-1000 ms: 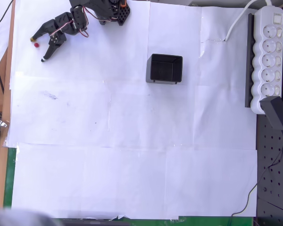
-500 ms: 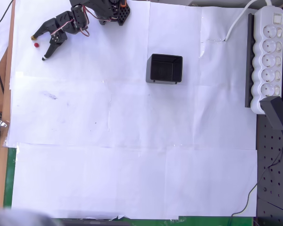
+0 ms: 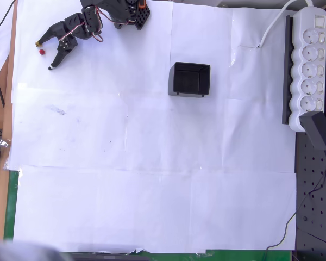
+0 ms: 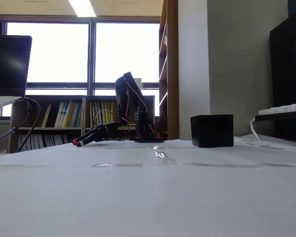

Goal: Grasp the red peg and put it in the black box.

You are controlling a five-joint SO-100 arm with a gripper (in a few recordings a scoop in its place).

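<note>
With jaws spread wide around the red peg near the tabletop's far-left corner, the gripper risks nudging it away before closing.

black servo-jointed arm, thin red and white wires along links; gripper fingers tipped orange and white.

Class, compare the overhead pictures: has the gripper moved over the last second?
Yes. The gripper has shifted slightly toward the picture's top, judged against the red peg, which stayed put between its open fingers.
</note>
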